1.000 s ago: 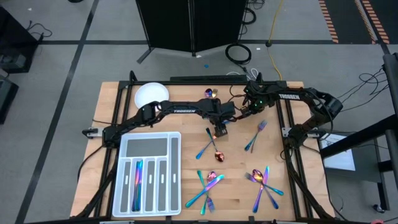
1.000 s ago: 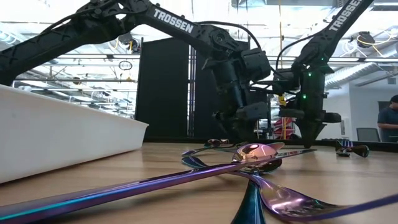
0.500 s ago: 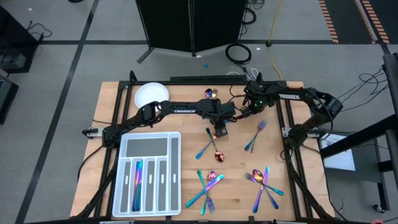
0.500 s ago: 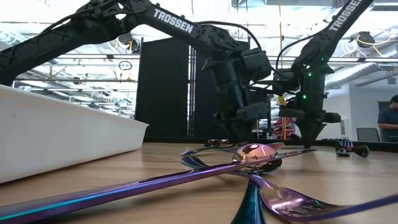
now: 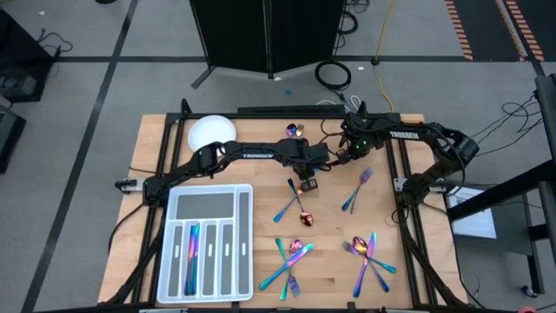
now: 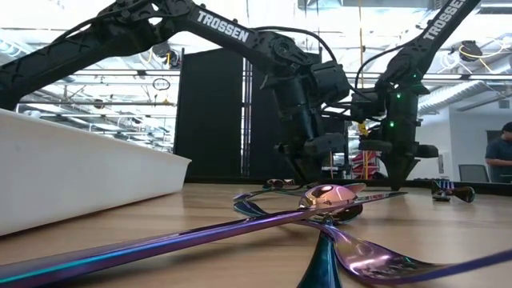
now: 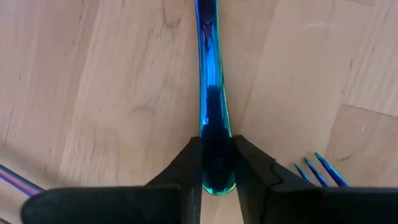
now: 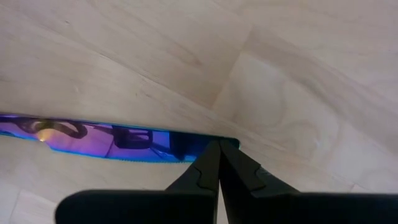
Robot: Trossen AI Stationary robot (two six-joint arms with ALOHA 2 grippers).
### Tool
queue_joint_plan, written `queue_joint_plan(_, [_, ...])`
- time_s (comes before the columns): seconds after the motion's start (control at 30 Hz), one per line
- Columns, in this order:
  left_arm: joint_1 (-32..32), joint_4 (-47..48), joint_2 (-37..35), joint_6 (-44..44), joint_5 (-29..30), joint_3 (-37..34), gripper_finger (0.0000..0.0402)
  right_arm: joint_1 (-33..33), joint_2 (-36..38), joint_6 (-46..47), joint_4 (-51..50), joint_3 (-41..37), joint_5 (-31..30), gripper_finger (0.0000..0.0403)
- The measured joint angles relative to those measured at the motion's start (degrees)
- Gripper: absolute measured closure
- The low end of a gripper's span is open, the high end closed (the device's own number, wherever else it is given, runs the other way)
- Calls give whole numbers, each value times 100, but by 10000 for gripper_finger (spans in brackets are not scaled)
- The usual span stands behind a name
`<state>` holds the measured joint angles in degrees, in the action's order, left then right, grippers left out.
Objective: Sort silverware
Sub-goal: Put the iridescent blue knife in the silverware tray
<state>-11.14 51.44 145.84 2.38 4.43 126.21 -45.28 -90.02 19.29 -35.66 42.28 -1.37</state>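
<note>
The left hand [image 7: 216,177] grips the blue handle [image 7: 211,93] flat on the bench [image 7: 93,93]; its long axis runs toward twelve o'clock. Right hand [image 8: 219,167] is closed, empty.

The only readable lettering is the brand word "TROSSEN", printed in white capitals on the dark links of the two arms. In the low view it stands plainly on the upper link of the left arm [image 6: 224,30], slanting down toward the right. On the right arm [image 6: 442,18], near the picture's top right corner, the same word runs up close to the upper edge and can be read in full. From above, the word shows small on the left arm's forearm [image 5: 257,156] and on the right arm's link [image 5: 402,134]; there it is tiny, so it probably reads the same. No other text, number or sign can be made out.
</note>
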Motion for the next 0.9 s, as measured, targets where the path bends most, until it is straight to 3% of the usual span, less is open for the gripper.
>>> queue_joint_plan(0.23, [-4, 77, 21, -54, 27, 147, 343, -1, 590, -213, -560, 141, 114, 403])
queue_joint_plan(0.5, [-37, 157, 43, -170, 133, 562, 357, -2, 2518, -199, -416, 175, 123, 402])
queue_joint_plan(0.7, [-54, 224, 35, -181, -31, 745, 399, 77, 4177, 10, -224, -453, 200, 402])
queue_joint_plan(0.9, [-102, 229, 46, -442, -92, 739, 366, 79, 5161, 282, 300, -1137, 1402, 403])
